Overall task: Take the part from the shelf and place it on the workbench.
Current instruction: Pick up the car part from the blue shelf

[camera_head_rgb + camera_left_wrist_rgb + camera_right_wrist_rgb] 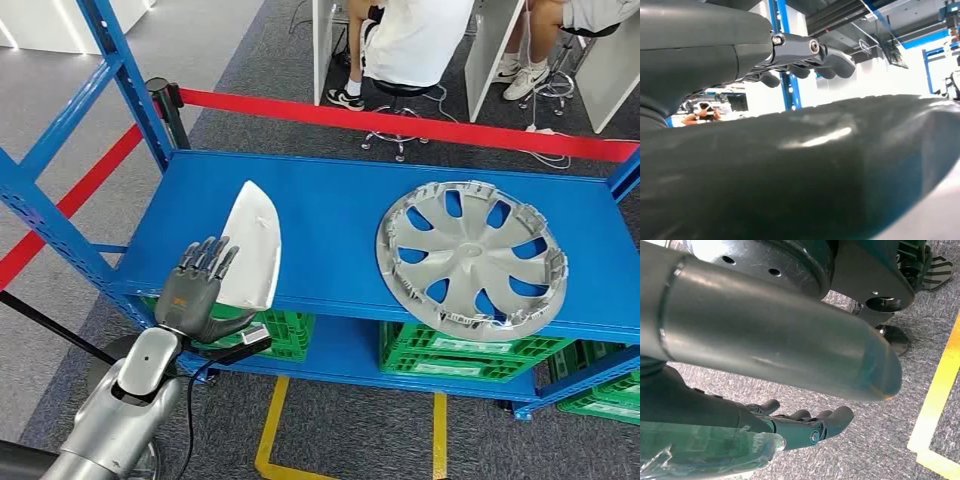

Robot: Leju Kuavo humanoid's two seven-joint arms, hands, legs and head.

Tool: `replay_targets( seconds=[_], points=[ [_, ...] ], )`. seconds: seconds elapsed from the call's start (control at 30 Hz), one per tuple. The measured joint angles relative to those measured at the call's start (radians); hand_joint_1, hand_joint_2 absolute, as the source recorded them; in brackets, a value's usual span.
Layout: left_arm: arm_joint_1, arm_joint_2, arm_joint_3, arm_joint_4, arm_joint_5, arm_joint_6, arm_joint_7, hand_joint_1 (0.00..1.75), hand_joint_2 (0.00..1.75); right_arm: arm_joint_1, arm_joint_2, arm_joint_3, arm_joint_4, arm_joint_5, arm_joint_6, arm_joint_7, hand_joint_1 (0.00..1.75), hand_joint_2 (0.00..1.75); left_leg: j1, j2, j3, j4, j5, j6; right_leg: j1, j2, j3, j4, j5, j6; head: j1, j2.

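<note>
Head view: blue shelf point(340, 200) across the middle, with the white curved part point(253, 248) at about nine o'clock of the picture, its lower edge near the shelf's front lip. Left robot hand point(198, 290) at seven o'clock of the part, dark fingers point(207, 255) open at its left edge and thumb out in front of the lower edge. Looks like reaching for a pinch across the thin shell, probably because the curved skin offers no handle and the front rim is the nearest place to grip. Whether the part still rests on the shelf or is fully lifted off cannot be told.

Silver wheel cover point(472, 258) lying flat at three o'clock of the part, well apart from it, overhanging the front lip slightly. Green crates point(445, 355) on the tier below, a red barrier tape point(392, 125) behind at twelve o'clock, seated people beyond it.

Left wrist view: dark rounded surface close across the lens, likely the hand's own thumb, with fingers point(828, 57) extended beyond it.

Right wrist view: right robot hand point(810, 427) hanging over grey carpet, fingers loosely extended, holding nothing, kept out of the way beside the body.

No tabletop in sight yet; carrying still ahead.
</note>
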Motion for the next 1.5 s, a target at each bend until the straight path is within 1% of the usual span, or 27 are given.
replay_targets(
  seconds=[0.33, 0.47, 0.7, 0.83, 1.1, 1.23, 1.27, 1.3, 1.4, 1.43, 1.47, 1.5],
  points=[
    [0.005, -0.012, -0.029, 0.009, 0.004, 0.003, -0.003, 0.00, 0.00, 0.000, 0.000, 0.002, 0.000, 0.008, 0.004, -0.001, 0.00, 0.00, -0.001, 0.000, 0.000, 0.000, 0.000, 0.000, 0.000, 0.000, 0.000, 0.000, 0.000, 0.000, 0.000, 0.000],
    [0.009, -0.015, -0.030, 0.014, 0.029, 0.003, -0.011, 0.00, 1.75, 0.000, 0.000, 0.002, 0.000, 0.008, 0.002, 0.001, 0.00, 0.00, -0.001, 0.000, 0.000, 0.000, 0.000, 0.000, 0.000, 0.000, 0.000, 0.000, 0.000, 0.000, 0.000, 0.000],
    [0.010, -0.017, -0.031, 0.033, 0.051, 0.010, -0.024, 0.00, 1.75, 0.000, 0.001, 0.002, 0.000, 0.016, 0.001, 0.002, 0.00, 0.00, -0.001, 0.000, 0.000, 0.000, 0.000, 0.000, 0.000, 0.000, 0.000, 0.000, 0.000, 0.000, 0.000, 0.000],
    [0.010, -0.019, -0.031, 0.047, 0.041, 0.022, -0.020, 0.00, 0.00, 0.000, 0.001, 0.002, 0.000, 0.019, 0.001, 0.002, 0.00, 0.00, -0.001, 0.000, 0.000, 0.000, 0.000, 0.000, 0.000, 0.000, 0.000, 0.000, 0.000, 0.000, 0.000, 0.000],
    [0.007, -0.024, -0.031, 0.074, 0.007, 0.041, 0.001, 0.00, 0.00, 0.000, 0.002, 0.002, 0.000, 0.025, 0.002, -0.001, 0.00, 0.00, -0.001, 0.000, 0.000, 0.000, 0.000, 0.000, 0.000, 0.000, 0.000, 0.000, 0.000, 0.000, 0.000, 0.000],
    [0.007, -0.026, -0.031, 0.084, 0.004, 0.042, 0.004, 0.00, 1.75, 0.000, 0.002, 0.002, 0.000, 0.026, 0.002, -0.001, 0.00, 0.00, -0.001, 0.000, 0.000, 0.000, 0.000, 0.000, 0.000, 0.000, 0.000, 0.000, 0.000, 0.000, 0.000, 0.000],
    [0.006, -0.027, -0.032, 0.086, 0.002, 0.042, 0.007, 0.07, 1.75, 0.000, 0.002, 0.002, 0.000, 0.026, 0.002, -0.001, 0.00, 0.00, -0.001, 0.000, 0.000, 0.000, 0.000, 0.000, 0.000, 0.000, 0.000, 0.000, 0.000, 0.000, 0.000, 0.000],
    [0.005, -0.028, -0.032, 0.089, 0.001, 0.043, 0.011, 0.25, 1.75, 0.000, 0.002, 0.002, 0.000, 0.027, 0.003, -0.001, 0.00, 0.00, -0.001, 0.000, 0.000, 0.000, 0.000, 0.000, 0.000, 0.000, 0.000, 0.000, 0.000, 0.000, 0.000, 0.000],
    [0.000, -0.029, -0.033, 0.099, -0.005, 0.052, 0.029, 1.41, 1.75, 0.000, 0.002, 0.002, 0.000, 0.029, 0.004, -0.004, 0.00, 0.00, -0.001, 0.000, 0.000, 0.000, 0.000, 0.000, 0.000, 0.000, 0.000, 0.000, 0.000, 0.000, 0.000, 0.000],
    [-0.002, -0.029, -0.033, 0.103, -0.006, 0.055, 0.035, 1.66, 1.75, 0.000, 0.002, 0.002, 0.000, 0.030, 0.004, -0.005, 0.00, 0.00, -0.001, 0.000, 0.000, 0.000, 0.000, 0.000, 0.000, 0.000, 0.000, 0.000, 0.000, 0.000, 0.000, 0.000],
    [-0.004, -0.029, -0.033, 0.106, -0.007, 0.057, 0.039, 1.73, 1.75, 0.000, 0.002, 0.002, 0.000, 0.031, 0.004, -0.006, 0.00, 0.00, -0.001, 0.000, 0.000, 0.000, 0.000, 0.000, 0.000, 0.000, 0.000, 0.000, 0.000, 0.000, 0.000, 0.000],
    [-0.005, -0.029, -0.033, 0.109, -0.008, 0.058, 0.043, 1.75, 1.75, 0.000, 0.002, 0.002, 0.000, 0.031, 0.004, -0.006, 0.00, 0.00, -0.001, 0.000, 0.000, 0.000, 0.000, 0.000, 0.000, 0.000, 0.000, 0.000, 0.000, 0.000, 0.000, 0.000]
  ],
)
